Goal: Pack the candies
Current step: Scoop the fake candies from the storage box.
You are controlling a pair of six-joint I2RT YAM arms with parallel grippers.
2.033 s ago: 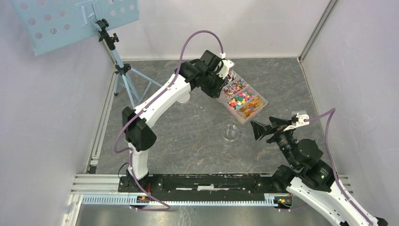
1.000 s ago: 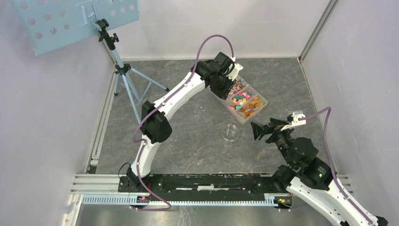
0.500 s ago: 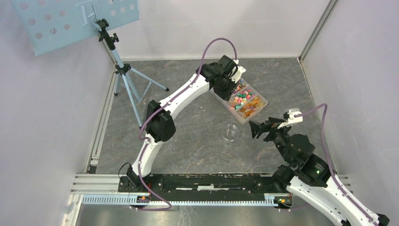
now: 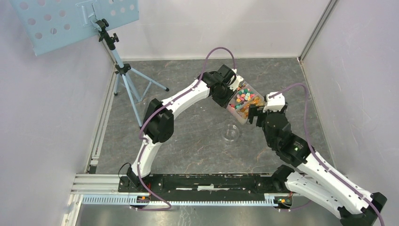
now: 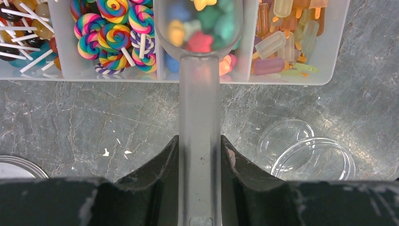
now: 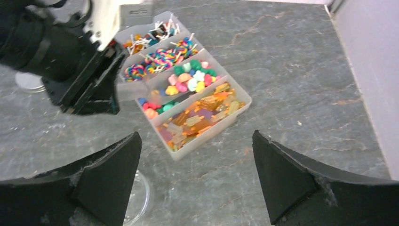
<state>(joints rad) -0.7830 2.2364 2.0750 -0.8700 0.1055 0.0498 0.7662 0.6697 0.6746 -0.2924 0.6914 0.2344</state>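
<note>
Translucent plastic scoop (image 5: 199, 94), clamped by its handle between the closed jaws of the left gripper (image 5: 199, 155), with its bowl over a middle compartment of the divided tray (image 5: 301, 79) on the far part of the table (image 5: 94, 117). The candies (image 6: 188, 80) lie sorted in the tray's compartments. Blurred coloured pieces also show at the bowl, but it cannot be told whether they sit inside it or are seen through it. The right gripper (image 6: 195, 141) hovers at the tray's near side, jaws wide apart and holding nothing. An empty clear cup (image 4: 230, 133) stands on the table near the tray, not touching it. Likely hazards: a shallow bowl tilted in transit would spill sweets onto the table, a narrow, light cup could be missed or tipped during pouring, and the two arms work close together over the tray and might collide or nudge it. No brand, label or legible writing appears on the scoop, tray or cup.
</note>
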